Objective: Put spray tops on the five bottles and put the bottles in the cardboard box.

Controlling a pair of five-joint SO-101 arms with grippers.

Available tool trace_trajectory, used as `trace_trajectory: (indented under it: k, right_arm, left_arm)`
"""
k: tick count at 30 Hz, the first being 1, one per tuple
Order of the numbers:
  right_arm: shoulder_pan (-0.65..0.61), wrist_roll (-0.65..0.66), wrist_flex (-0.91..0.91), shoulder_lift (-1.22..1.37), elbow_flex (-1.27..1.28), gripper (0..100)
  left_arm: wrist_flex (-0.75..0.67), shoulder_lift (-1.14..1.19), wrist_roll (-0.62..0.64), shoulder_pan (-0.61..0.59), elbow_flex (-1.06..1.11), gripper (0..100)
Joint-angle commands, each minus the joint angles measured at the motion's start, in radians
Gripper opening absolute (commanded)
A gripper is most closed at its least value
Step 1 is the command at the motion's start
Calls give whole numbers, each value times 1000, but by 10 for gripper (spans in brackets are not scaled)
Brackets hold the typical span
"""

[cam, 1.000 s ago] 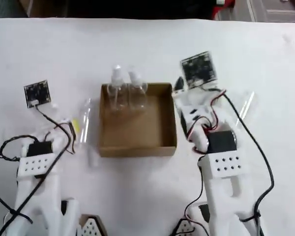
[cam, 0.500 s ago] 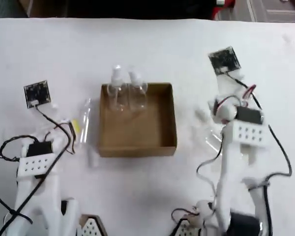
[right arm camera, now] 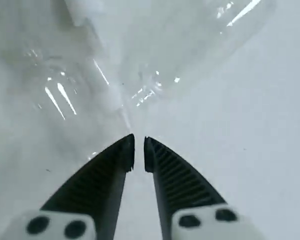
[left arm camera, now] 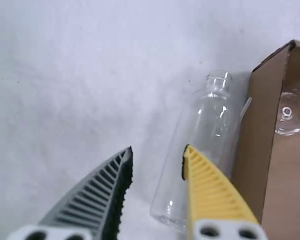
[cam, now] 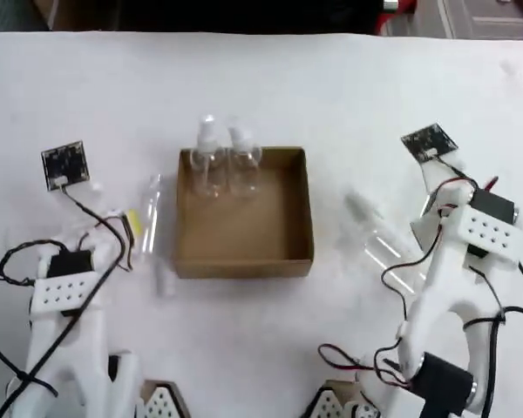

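Note:
The cardboard box (cam: 244, 252) sits mid-table. Two clear bottles with white spray tops (cam: 227, 161) stand against its far wall. An uncapped clear bottle (left arm camera: 202, 145) lies on the table just outside the box's (left arm camera: 275, 165) left wall, also seen from above (cam: 150, 207). My left gripper (left arm camera: 157, 162) is open beside that bottle, its yellow finger (left arm camera: 210, 195) lying over the bottle's side. My right gripper (right arm camera: 138, 146) is shut on nothing, just short of clear bottles (right arm camera: 155, 45) lying on the cloth. Those bottles (cam: 379, 235) lie right of the box.
A small white part (cam: 164, 280) lies by the box's near-left corner. White cloth (cam: 270, 83) covers the table, bare behind the box. Cables trail from both arms.
The right arm has swung from beside the box's right wall out to the right, over the lying bottles. The left arm has kept still.

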Motion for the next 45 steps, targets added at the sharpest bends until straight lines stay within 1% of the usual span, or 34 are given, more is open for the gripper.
trace_trajectory:
  k: [1, 3, 5, 8, 11, 14, 19, 23, 25, 29, 45]
  right_arm:
    - [-101, -15, 19, 7, -55, 97]
    - [-177, -20, 51, 7, -58, 163]
    - [-268, -20, 85, 7, -60, 196]
    - [-378, -20, 88, 8, -58, 173]
    - [-430, -20, 82, 8, -60, 146]
    - [-440, -20, 38, 42, -60, 145]
    - [-430, -18, 30, 225, -144, 143]
    - [-390, -18, 25, 320, -221, 142]
    - [-380, -6, 25, 340, -235, 142]
    - [-377, 66, 25, 383, -235, 142]
    - [-377, 71, 30, 421, -222, 141]
  left_arm:
    - [-32, -27, 8, 12, -6, 158]
    - [-29, -27, 8, 7, -6, 158]
    - [-29, -27, 8, 5, -6, 158]
    - [-28, -27, 8, 5, -6, 158]
    - [-28, -27, 8, 5, -6, 158]
    - [-26, -27, 8, 7, -6, 158]
    - [-26, -27, 8, 12, -6, 158]
    - [-26, -27, 8, 12, -6, 158]
    - [-26, -27, 8, 12, -6, 158]
    - [-26, -27, 8, 12, -6, 158]
    - [-26, -27, 8, 12, -6, 158]
